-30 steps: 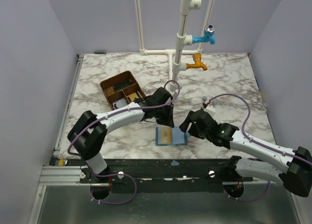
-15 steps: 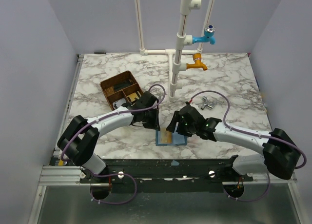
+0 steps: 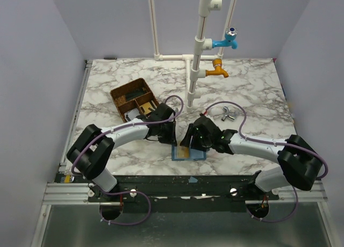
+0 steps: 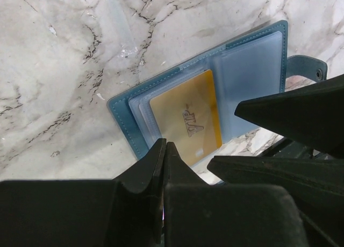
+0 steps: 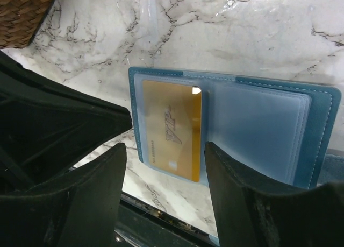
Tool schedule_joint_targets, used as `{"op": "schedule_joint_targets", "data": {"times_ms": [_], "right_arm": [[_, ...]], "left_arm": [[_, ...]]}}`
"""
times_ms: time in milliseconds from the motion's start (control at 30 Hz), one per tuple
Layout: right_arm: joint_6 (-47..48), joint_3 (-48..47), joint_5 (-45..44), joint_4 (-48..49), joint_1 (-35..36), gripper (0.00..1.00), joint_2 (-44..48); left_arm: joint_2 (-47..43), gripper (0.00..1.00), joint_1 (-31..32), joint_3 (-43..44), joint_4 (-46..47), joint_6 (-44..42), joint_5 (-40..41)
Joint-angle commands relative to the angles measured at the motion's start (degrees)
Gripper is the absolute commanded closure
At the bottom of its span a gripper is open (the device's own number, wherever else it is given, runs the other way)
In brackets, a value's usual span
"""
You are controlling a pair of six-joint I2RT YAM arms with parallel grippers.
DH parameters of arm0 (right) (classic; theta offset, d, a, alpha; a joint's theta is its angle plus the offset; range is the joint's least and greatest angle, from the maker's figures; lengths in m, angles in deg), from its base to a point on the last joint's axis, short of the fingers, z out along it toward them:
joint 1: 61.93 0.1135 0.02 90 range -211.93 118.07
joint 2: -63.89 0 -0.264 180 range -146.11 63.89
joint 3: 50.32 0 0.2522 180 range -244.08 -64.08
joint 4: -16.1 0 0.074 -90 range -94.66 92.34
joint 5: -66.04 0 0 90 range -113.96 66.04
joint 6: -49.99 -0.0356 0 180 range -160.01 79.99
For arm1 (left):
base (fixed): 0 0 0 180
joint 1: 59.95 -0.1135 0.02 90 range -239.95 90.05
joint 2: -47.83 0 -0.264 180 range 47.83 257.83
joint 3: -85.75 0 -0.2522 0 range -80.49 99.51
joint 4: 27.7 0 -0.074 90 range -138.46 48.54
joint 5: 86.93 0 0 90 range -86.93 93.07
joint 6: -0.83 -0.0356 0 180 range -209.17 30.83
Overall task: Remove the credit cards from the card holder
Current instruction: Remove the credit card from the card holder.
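The blue card holder (image 3: 196,153) lies open on the marble near the table's front edge. A gold credit card (image 3: 184,150) marked VIP sits in the clear sleeve of its left half (image 5: 172,128), also seen in the left wrist view (image 4: 188,123). The right half's sleeve (image 5: 258,128) looks pale and shows no clear card. My left gripper (image 4: 164,146) is shut on nothing, its tips just over the holder's (image 4: 121,115) far-left corner. My right gripper (image 5: 165,149) hangs open above the holder (image 5: 322,128), one finger on either side of the gold card, not touching it.
A brown divided tray (image 3: 134,98) stands behind the left arm. White pipes with a blue tap (image 3: 228,40) and an orange tap (image 3: 216,69) rise at the back. A small metal cross piece (image 3: 228,113) lies behind the right arm. The table's front edge (image 5: 161,214) is close under the holder.
My right gripper has swung left over the holder and its jaws have narrowed a little. The left gripper shifted left to the holder's corner and stayed shut.
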Motion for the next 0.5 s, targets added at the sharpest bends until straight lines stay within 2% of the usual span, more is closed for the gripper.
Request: {"op": "schedule_joint_targets", "data": {"times_ms": [0, 467], "right_arm": [[-0.56, 0.68, 0.27, 1.84, -0.21, 0.37, -0.82], [-1.09, 4.77, 2.39, 6.07, -2.05, 0.38, -0.84]], "left_arm": [[1.34, 1.00, 0.10, -0.36, 1.53, -0.53, -1.66], [4.49, 1.00, 1.76, -0.05, 2.34, 0.43, -1.71]]}}
